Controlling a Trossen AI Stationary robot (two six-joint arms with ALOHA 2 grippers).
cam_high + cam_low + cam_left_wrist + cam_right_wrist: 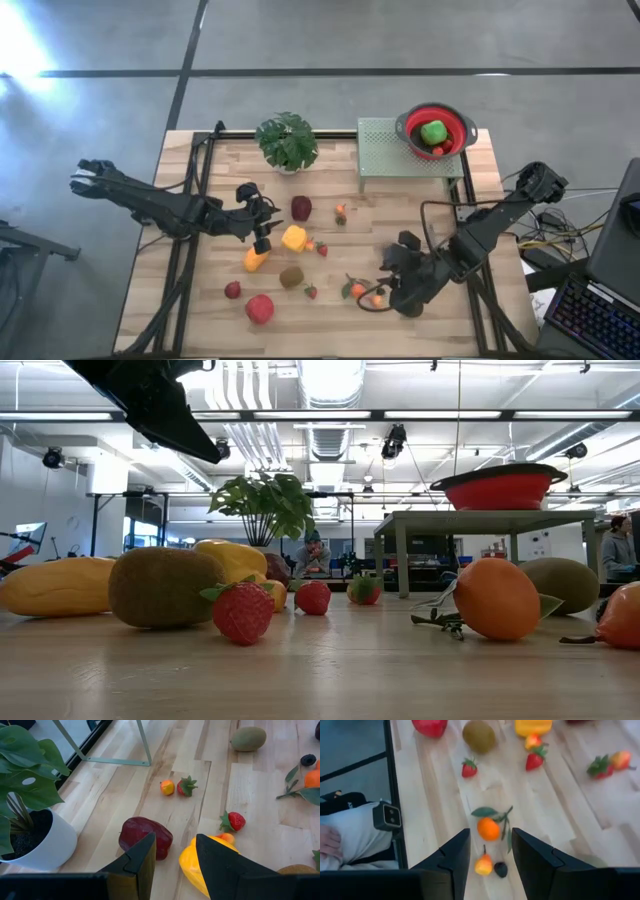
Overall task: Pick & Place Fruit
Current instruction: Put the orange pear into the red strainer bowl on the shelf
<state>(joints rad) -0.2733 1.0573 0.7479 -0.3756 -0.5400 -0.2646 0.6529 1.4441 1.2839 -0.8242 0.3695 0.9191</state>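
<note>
We find both arms reaching in well above the wooden surface (200, 310) from its two sides. The left arm stretches in from the left edge, its left hand (263, 238) hanging well above the surface between the maroon fruit (301, 208) and the yellow fruit (294, 238). In the left wrist view its two fingers stand apart with nothing between them, the maroon fruit (146, 836) just beyond one fingertip and the yellow fruit (202, 865) just beyond the other.

The right arm bends in from the right edge toward the near right part of the surface. Its right hand (388, 283) hovers over the orange with leaves (357, 289). In the right wrist view the fingers are likewise parted and empty, framing the orange (488, 828), a small pear-like fruit (484, 865) and a dark berry (500, 869).

The remaining fruit lies scattered mid-surface: a kiwi (291, 277), a red apple (259, 308), a small red fruit (232, 290), an elongated orange-yellow fruit (256, 260) and several strawberries (322, 249).

At the far right a red colander (413, 117) sits on a green perforated stand (380, 150), holding a green fruit (433, 131). A potted plant (287, 142) stands at the far middle.
</note>
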